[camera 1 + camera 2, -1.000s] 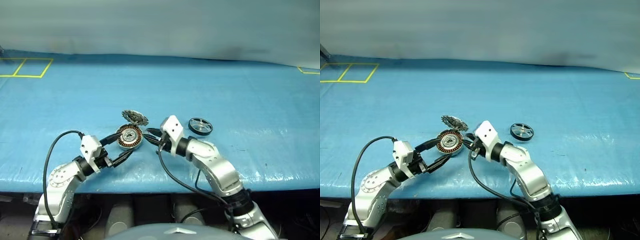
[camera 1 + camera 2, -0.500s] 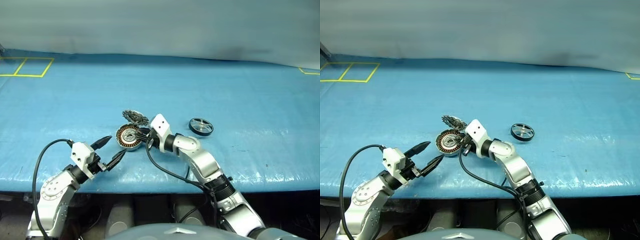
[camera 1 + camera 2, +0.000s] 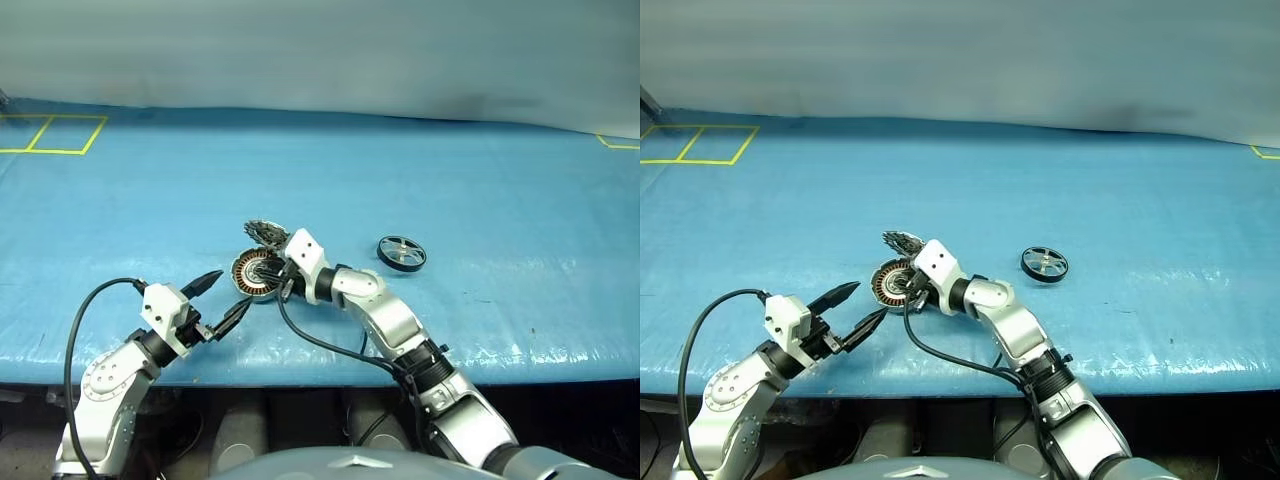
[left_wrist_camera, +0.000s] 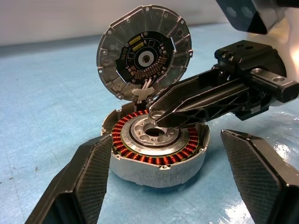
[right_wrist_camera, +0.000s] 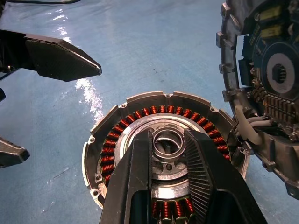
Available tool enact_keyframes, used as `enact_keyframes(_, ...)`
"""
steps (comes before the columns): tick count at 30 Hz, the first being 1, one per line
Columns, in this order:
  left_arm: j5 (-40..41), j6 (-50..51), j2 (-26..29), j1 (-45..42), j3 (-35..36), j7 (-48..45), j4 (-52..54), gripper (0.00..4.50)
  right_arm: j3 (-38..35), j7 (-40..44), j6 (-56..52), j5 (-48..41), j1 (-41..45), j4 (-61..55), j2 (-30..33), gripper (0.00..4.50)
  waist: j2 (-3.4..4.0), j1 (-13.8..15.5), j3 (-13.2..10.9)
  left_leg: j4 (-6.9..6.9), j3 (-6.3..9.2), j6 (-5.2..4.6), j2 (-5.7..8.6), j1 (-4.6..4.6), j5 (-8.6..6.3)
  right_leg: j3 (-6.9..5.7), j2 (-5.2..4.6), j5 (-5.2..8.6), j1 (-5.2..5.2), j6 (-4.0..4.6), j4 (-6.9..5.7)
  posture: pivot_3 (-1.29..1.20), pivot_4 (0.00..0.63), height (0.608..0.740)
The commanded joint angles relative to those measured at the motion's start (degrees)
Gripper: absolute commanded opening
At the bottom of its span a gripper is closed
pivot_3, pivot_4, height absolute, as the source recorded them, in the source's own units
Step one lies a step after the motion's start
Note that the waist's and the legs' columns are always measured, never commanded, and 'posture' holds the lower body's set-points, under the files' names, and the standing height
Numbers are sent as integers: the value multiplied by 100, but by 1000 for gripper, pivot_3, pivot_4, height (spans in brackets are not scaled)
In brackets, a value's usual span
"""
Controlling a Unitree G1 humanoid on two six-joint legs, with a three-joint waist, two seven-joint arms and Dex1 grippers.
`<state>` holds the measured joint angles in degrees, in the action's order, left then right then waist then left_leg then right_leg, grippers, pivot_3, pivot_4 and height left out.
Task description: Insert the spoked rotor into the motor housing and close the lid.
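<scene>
Right gripper [image 5: 168,140]: fingers nearly together, pinched on a small thin silver ring [image 5: 167,141], tips directly over the silvery centre of the motor housing [image 4: 156,144]. In the right wrist view, ring visible between the two pads, just above the hub bore; touching the hub or not, cannot tell. In the left wrist view, same gripper seen side-on, reaching level across the copper-brown windings.

Left gripper [image 3: 222,296]: fingers spread wide, holding nothing, just short of the housing on the side toward the table's near edge, apart from it. In the left wrist view, its two black fingers [image 4: 88,172] flanking the housing without contact.

Motor housing: on the blue table [image 3: 480,180], near the middle of the near edge.

Lid [image 4: 144,52]: open, upright on its hinge at the housing's far rim, dark inner face with circuit parts and gold contacts toward the left wrist camera; detail too small in the head views.

Spoked rotor [image 3: 401,252]: flat on the table, well apart to the right of the housing, untouched.
</scene>
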<state>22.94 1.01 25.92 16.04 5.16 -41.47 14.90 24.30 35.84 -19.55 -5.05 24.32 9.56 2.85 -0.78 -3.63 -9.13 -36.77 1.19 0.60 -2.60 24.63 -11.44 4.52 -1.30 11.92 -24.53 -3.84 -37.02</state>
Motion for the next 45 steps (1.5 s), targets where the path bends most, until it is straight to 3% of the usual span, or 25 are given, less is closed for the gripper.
enact_keyframes(1, 28, -32, 16, -35, 2, -34, 290, 4039, -13, 34, 160, 21, 115, -29, -101, 664, 0, -1, 0, 0, 0, 0, 0, 0, 0, 0, 0, 0, 0, 0, 0, 0, 150, 740)
enact_keyframes(16, -16, -8, 18, -24, 0, -6, 303, 4039, -33, 55, 75, 16, 59, 35, -190, 664, 0, -7, 0, 0, 0, 0, 0, 0, 0, 0, 0, 0, 0, 0, 0, 0, 150, 740)
enact_keyframes(22, -22, -6, 20, -12, 2, -9, 304, 4039, -53, 26, 193, 32, 18, -31, -188, 2670, 0, -8, 0, 0, 0, 0, 0, 0, 0, 0, 0, 0, 0, 0, 1, 0, 150, 740)
enact_keyframes(29, -47, -9, 10, -54, -34, -11, 256, 4039, -88, 92, 145, -61, -34, -194, -166, 2670, 0, -10, 0, 0, 0, 0, 0, 0, 0, 0, 0, 0, -1, 0, 1, 0, 150, 740)
enact_keyframes(32, -49, -7, 14, -63, -41, -18, 245, 4039, -131, 102, 119, -136, -40, -226, -196, 2068, 0, -11, 0, 1, 0, 0, 0, 0, 0, 1, 0, 0, -1, 0, 1, 0, 150, 740)
enact_keyframes(38, -67, -7, 30, -86, -43, -25, 232, 4039, -220, 94, 59, -244, 25, -66, -283, 113, 0, -12, 0, 1, 0, 0, 0, 0, 0, 0, 0, 0, -1, 0, 1, 0, 150, 740)
enact_keyframes(45, -70, 6, 55, -55, -7, -8, 271, 4039, -234, 127, 99, -164, 152, 161, -405, 49, 1, -14, 0, 1, 0, 1, 0, 0, 0, 0, 0, 0, -1, 0, 1, 0, 150, 740)
